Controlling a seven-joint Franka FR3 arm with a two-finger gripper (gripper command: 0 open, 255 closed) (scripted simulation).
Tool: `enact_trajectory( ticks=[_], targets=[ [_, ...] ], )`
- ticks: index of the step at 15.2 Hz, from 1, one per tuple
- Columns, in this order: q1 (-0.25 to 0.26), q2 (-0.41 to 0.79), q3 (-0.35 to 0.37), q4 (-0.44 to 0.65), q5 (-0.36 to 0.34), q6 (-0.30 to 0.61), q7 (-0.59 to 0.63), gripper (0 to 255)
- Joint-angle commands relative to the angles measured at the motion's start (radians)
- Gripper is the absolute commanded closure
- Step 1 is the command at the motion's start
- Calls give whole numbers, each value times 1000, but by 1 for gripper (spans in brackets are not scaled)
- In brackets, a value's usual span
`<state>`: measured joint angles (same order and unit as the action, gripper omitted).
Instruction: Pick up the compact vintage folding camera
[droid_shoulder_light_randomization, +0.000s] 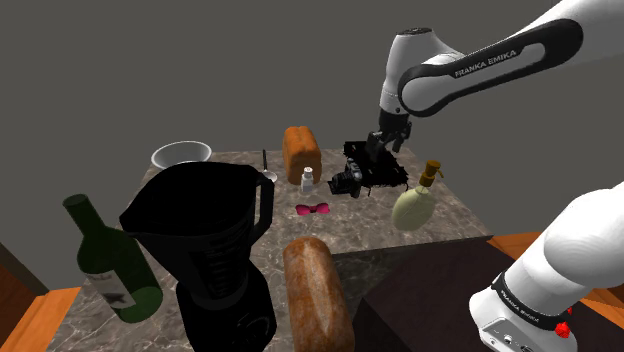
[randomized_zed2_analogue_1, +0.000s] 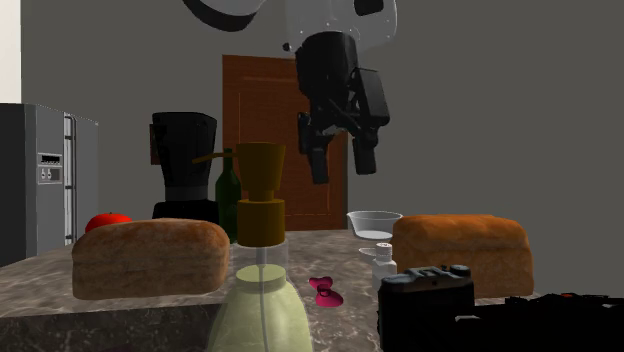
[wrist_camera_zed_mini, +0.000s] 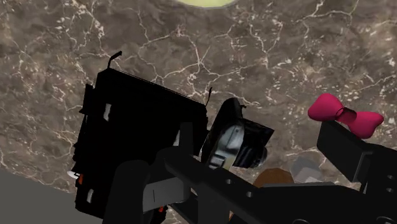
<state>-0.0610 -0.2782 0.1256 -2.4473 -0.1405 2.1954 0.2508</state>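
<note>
Above the marble table (droid_shoulder_light_randomization: 370, 225), the end effector (randomized_zed2_analogue_1: 340, 162) hangs with its fingers spread apart, holding nothing. The black folding camera (wrist_camera_zed_mini: 140, 143) lies beneath it, untouched.

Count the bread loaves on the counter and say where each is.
2. One loaf lies at the counter's near edge in the shoulder view, right of the black blender. The other loaf stands at the far side, behind the small shaker. The blender might hide more.

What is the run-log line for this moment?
stage: pre-grasp | gripper: open, empty, above the folding camera | folding camera: on marble counter, untouched | nearby: pink bow
</note>
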Motion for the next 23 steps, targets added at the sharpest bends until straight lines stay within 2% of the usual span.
enact_trajectory(
  ticks=[1,10,19,20,23],
  targets=[
    [-11,78,7,22,-25,54,35,0],
    [-36,437,-4,207,-164,210,189,0],
    [-29,515,-19,194,-208,296,232,0],
    [-29,516,-18,196,-208,295,233,255],
    [-29,516,-18,196,-208,295,233,255]
  ],
)
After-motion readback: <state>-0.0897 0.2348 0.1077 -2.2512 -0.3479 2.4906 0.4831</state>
